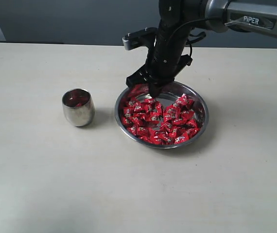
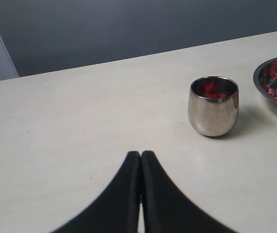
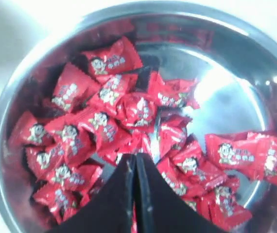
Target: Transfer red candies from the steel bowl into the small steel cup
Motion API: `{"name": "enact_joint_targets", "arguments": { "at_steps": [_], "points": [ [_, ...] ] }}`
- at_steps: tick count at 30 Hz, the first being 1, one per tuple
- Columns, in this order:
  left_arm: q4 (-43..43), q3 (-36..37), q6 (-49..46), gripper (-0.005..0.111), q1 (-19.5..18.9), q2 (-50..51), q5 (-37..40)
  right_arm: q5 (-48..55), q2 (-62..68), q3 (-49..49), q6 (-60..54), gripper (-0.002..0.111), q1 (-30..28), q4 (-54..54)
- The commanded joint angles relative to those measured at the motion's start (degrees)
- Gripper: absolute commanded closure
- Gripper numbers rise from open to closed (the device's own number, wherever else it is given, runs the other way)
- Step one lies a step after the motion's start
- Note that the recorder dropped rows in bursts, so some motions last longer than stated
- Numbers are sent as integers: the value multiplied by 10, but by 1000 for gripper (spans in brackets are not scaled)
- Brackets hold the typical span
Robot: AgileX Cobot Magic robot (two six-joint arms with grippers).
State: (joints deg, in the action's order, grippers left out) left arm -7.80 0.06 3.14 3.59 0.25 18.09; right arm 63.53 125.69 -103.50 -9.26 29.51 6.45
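The steel bowl [image 1: 163,146] sits right of the table's centre with several red candies [image 1: 160,121] heaped in it. My right gripper [image 1: 154,92] points down over the bowl's far side, just above the pile. In the right wrist view its gripper [image 3: 134,156] is shut, tips pressed together over the red candies [image 3: 129,107], and no candy shows between them. Left of the bowl stands the small steel cup [image 1: 78,108], with red showing inside. In the left wrist view my left gripper [image 2: 141,153] is shut and empty above the bare table, short of the cup [image 2: 214,107].
The steel bowl's rim [image 2: 274,104] shows at the edge of the left wrist view. Part of the bowl's bottom [image 3: 231,102] is bare metal. The pale table [image 1: 41,184] stretches around both vessels, with a dark wall behind.
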Motion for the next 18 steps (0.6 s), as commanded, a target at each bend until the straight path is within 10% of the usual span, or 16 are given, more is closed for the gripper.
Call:
{"name": "enact_joint_targets", "arguments": {
  "at_steps": [1,5,18],
  "points": [
    [0,-1,3,106,6,-2,-4,64,8,-2,-45,91,-4,8],
    [0,-1,3,106,6,-2,-4,64,27,-2,-53,63,-4,16],
    [0,-1,3,106,6,-2,-4,33,51,-2,-42,83,-4,32]
  ]
}}
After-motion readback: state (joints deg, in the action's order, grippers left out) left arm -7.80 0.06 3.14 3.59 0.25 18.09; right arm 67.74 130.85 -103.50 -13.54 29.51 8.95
